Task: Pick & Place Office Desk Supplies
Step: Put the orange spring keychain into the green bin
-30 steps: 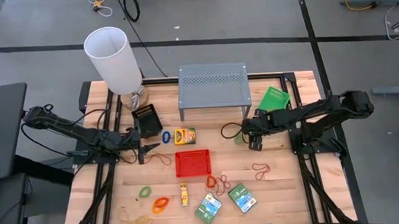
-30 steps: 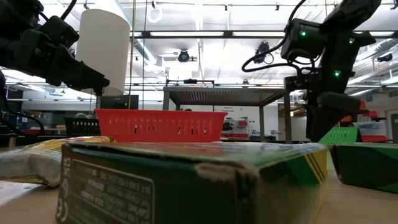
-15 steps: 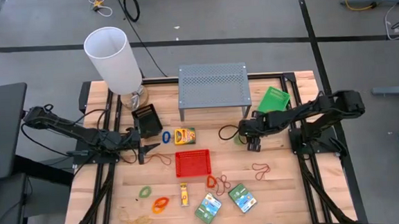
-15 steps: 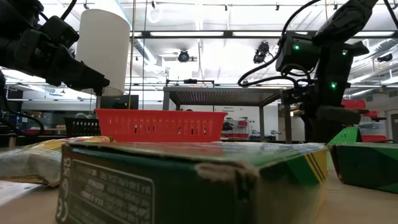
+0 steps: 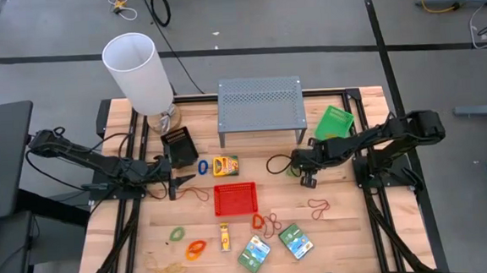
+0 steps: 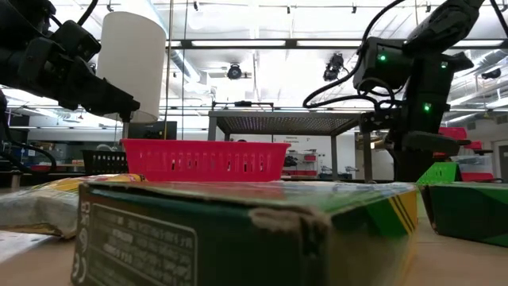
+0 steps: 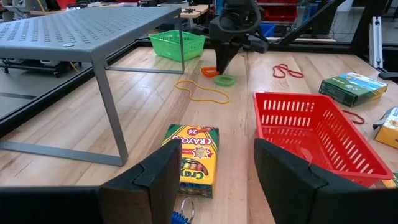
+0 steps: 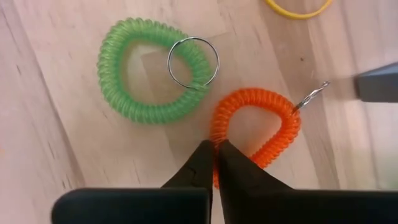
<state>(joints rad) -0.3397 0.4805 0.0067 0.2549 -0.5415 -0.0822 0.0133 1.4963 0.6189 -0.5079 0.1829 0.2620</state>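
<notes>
the right gripper (image 8: 214,155) sits at the lower centre of its wrist picture, its two dark fingers pinched together on the near edge of an orange coil band (image 8: 256,132) that lies on the wooden table (image 8: 50,124). just up and left of it lies a green coil band (image 8: 152,71) with a metal ring (image 8: 193,62) across its right side, and a yellow rubber band (image 8: 297,7) is cut off at the top edge. only this close view shows the pinch; in the high view the right gripper (image 5: 307,168) is a dark shape right of centre that hides the orange coil and part of the green one. the left wrist view shows that gripper from afar at upper centre, with the coils at its tip, a crayon box (image 7: 196,158) at lower centre and a red mesh tray (image 7: 320,134) at right. the left gripper (image 5: 172,185) waits left of centre in the high view, fingers apart around nothing. in the low view a green box fills the foreground and hides the table surface.
</notes>
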